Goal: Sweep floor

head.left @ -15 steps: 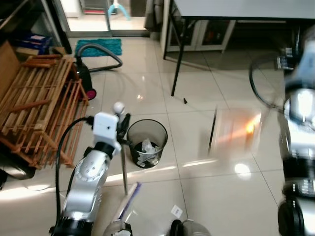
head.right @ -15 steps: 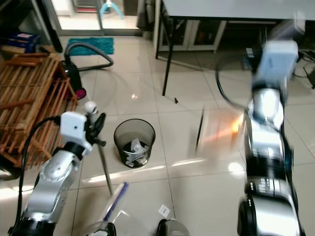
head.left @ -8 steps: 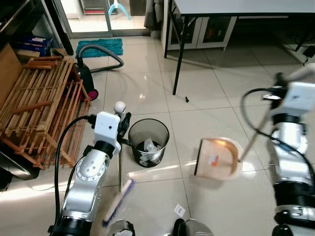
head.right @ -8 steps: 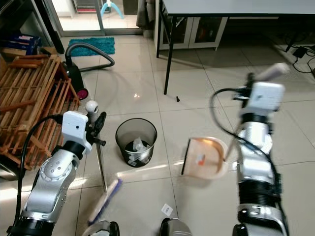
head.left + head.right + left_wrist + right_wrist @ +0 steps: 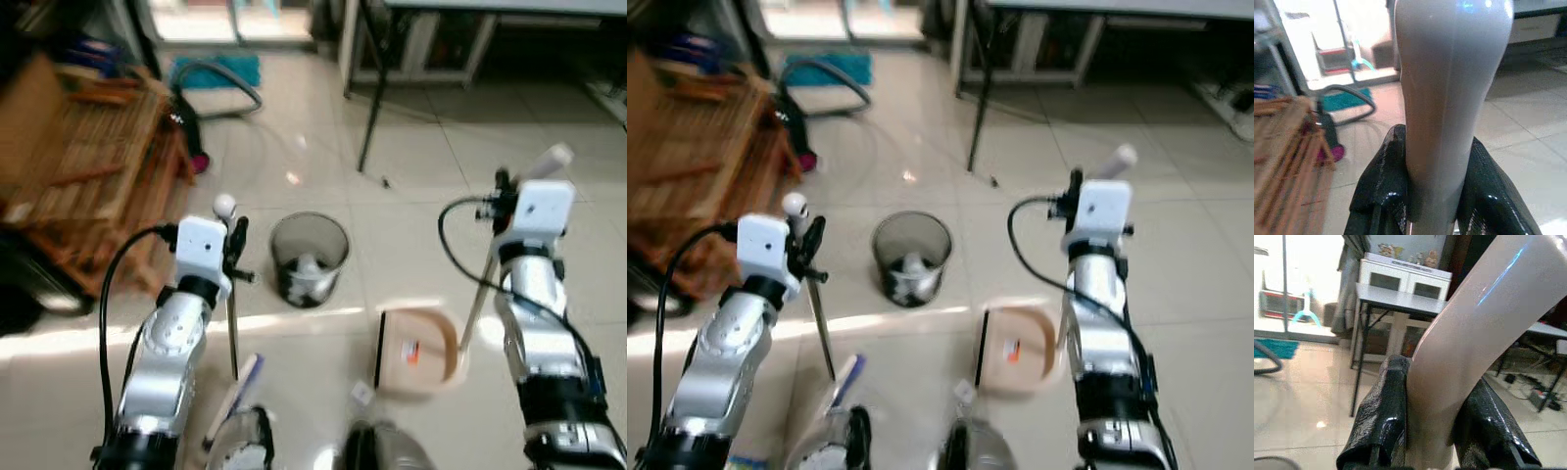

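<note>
1. Head views are soft with blur. The wooden rack (image 5: pixel 88 147) to the far left of the left gripper (image 5: pixel 233 257) is smeared, and its slats can't be counted.
2. The left gripper is clamped on the broom (image 5: pixel 232 323) handle near its rounded top. In the left wrist view both black fingers (image 5: pixel 1382 186) press the pale shaft from either side.
3. The broom's long axis runs almost upright, knob up by the gripper. The thin pole drops straight below the gripper to a blue-edged brush head (image 5: pixel 233 397) on the tile. The head is blurred and partly cut off by the robot's body (bristles not readable).
4. The right gripper (image 5: pixel 1080 211) is closed around the dustpan handle (image 5: pixel 505 245). In the right wrist view the fingers (image 5: pixel 1383 416) pinch the beige shaft.
5. The dustpan handle leans: top end up and out past the right gripper, lower end slanting down and in toward the pan (image 5: pixel 419 341).
6. The pan sits on the floor below and inward of the right gripper, its dark open lip facing the broom side.
7. The bin (image 5: pixel 309 259) stands between the two grippers, nearer the left one, slightly ahead of it. There is pale litter inside, but what it is can't be told.
8. A small white scrap (image 5: pixel 361 393) lies just beside the pan's near corner.
9. A table leg (image 5: pixel 370 108) and a vacuum hose (image 5: pixel 220 83) sit well ahead of both grippers; the leg's upper part runs off frame.
</note>
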Available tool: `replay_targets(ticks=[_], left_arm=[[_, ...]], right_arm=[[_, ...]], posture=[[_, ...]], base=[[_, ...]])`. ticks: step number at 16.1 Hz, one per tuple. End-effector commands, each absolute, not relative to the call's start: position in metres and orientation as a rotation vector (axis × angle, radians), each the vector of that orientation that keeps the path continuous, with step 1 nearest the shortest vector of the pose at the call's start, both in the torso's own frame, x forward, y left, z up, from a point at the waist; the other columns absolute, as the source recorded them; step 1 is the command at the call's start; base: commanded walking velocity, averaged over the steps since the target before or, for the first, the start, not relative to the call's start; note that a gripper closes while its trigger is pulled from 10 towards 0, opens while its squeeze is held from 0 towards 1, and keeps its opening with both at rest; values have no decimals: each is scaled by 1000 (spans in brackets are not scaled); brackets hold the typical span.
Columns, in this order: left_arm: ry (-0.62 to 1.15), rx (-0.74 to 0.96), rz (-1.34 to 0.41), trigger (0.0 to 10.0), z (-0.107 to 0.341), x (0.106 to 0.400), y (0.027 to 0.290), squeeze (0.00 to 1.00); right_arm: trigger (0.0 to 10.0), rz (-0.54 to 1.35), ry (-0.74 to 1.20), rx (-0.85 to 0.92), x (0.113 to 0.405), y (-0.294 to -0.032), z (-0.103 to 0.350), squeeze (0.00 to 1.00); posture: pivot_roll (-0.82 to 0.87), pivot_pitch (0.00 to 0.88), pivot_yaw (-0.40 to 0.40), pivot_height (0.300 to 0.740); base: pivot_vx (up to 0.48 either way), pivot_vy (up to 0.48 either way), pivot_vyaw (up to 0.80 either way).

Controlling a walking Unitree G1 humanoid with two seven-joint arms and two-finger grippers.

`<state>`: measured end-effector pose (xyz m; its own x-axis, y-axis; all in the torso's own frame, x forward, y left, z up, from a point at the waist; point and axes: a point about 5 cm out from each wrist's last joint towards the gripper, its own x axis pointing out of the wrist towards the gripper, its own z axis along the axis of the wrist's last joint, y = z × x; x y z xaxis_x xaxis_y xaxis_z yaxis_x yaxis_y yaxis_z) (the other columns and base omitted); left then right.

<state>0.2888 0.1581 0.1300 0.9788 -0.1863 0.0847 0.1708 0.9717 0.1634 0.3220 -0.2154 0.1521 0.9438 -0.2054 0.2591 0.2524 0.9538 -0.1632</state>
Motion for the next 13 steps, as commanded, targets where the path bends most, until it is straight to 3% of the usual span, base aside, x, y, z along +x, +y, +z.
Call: replay_targets(ticks=[1,6,13], left_arm=[[-115,176,-192,10000,134,290,154,0],[-131,199,-179,10000,142,297,149,0],[-162,216,-143,10000,148,302,150,0]], right_arm=[[10000,-233,-289,-208,319,-213,162,0],[10000,-169,-275,-183,314,-198,160,0],[10000,-98,-223,-125,313,-185,153,0]], posture=[[0,136,-2,740],[1,132,5,740],[1,116,2,740]], base=[[0,0,0],[0,0,0],[0,-450,0]])
